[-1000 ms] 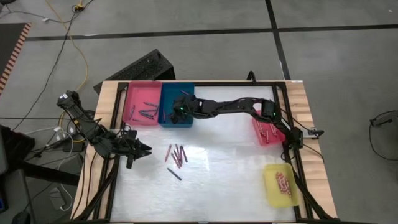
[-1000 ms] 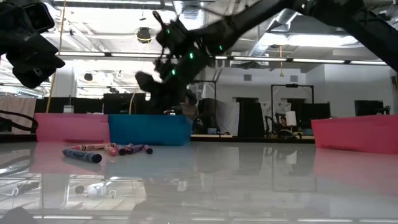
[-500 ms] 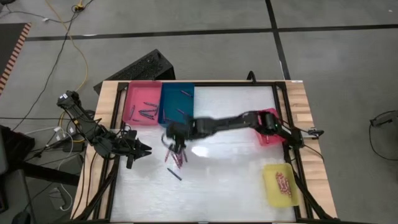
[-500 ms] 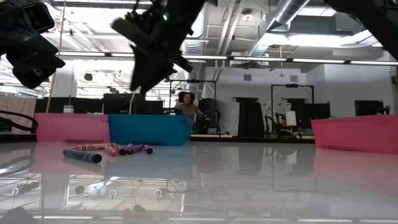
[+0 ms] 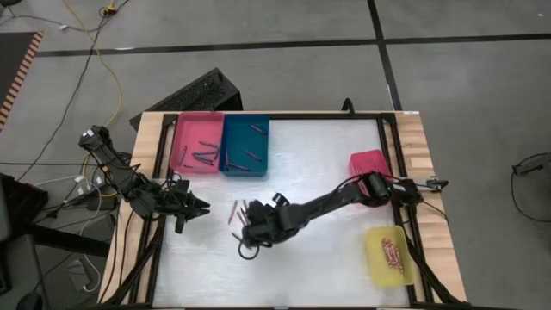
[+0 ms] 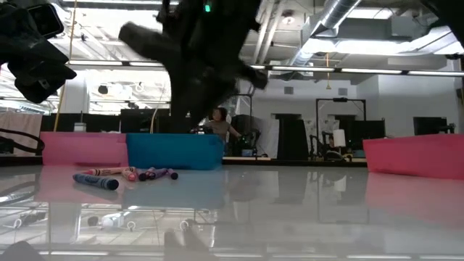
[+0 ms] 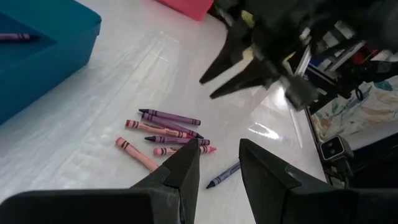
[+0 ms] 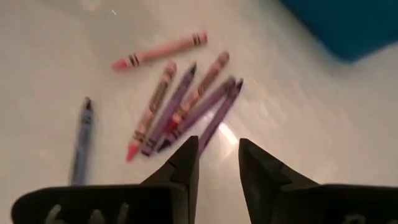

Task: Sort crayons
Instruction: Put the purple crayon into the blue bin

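Several loose crayons (image 8: 180, 106), pink, red and purple, lie flat in a small heap on the white table, left of its middle (image 5: 235, 211). A grey-blue crayon (image 8: 81, 140) lies apart from them. My right gripper (image 5: 251, 232) hovers open above and just right of the heap, slanting down, with nothing between its fingers (image 8: 186, 165). My left gripper (image 5: 200, 207) waits open at the table's left edge, raised and pointing toward the heap (image 7: 168, 134).
A pink tray (image 5: 196, 145) and a blue tray (image 5: 245, 146), each with a few crayons, stand at the far left. A red tray (image 5: 368, 164) and a yellow tray (image 5: 387, 256) with crayons stand along the right edge. A person sits in the room behind (image 6: 216, 122).
My right gripper has swung from over the blue tray toward the table's near edge, at much the same height, and has turned as it went. It now hangs over the loose crayons. The crayons on the table have kept their places.
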You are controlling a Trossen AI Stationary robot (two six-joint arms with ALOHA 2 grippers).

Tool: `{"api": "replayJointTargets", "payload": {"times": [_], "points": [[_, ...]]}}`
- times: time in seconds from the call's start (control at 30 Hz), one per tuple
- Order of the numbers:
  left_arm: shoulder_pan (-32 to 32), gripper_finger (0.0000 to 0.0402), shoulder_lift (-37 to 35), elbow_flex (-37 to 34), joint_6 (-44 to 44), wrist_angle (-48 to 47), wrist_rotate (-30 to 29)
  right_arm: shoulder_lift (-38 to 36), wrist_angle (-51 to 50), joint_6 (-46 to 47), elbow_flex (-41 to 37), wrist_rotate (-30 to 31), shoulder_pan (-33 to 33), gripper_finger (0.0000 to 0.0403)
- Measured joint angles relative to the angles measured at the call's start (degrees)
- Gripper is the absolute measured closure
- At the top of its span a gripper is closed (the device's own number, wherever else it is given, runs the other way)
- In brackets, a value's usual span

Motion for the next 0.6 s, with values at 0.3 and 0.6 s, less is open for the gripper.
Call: {"api": "replayJointTargets", "payload": {"times": [0.3,0.6], "points": [[0.0,0.03,-0.01,0.0,-1.23,-0.07,0.03,0.35,4.06,2.01,-4.18,-0.09,0.37,0.0295],[0.0,0.03,-0.01,0.0,-1.24,-0.33,0.03,0.21,7.44,1.53,-4.13,-0.05,-0.25,0.0295]]}}
